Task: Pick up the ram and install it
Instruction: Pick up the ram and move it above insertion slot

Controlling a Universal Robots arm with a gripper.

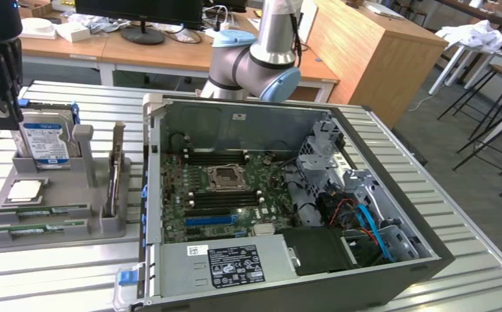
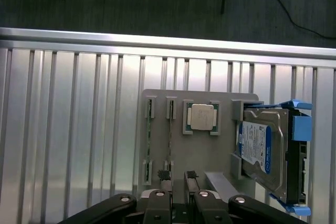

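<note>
Two ram sticks, thin and green, stand on edge in slots of a grey holder (image 1: pixel 60 195): one (image 1: pixel 41 212) sits behind the other (image 1: pixel 36 229). The wrist view looks down on their thin top edges (image 2: pixel 149 140) (image 2: pixel 169 140). My gripper (image 1: pixel 8 110) hangs well above the holder's middle at the exterior view's left. In the wrist view the gripper (image 2: pixel 177 176) is nearly shut, with a small gap and nothing between the fingertips (image 2: pixel 164 174), which hover over the holder beside the sticks. The open computer case (image 1: pixel 286 195) shows the motherboard with black memory slots (image 1: pixel 225 198).
The holder also carries a square silver processor (image 2: pixel 202 117) and an upright hard drive (image 2: pixel 262 150) in a blue bracket. The case has a blue slot (image 1: pixel 209 220), a drive cage (image 1: pixel 328 149) and cables on the exterior view's right. The slatted metal table (image 1: pixel 77 97) ends just past the holder.
</note>
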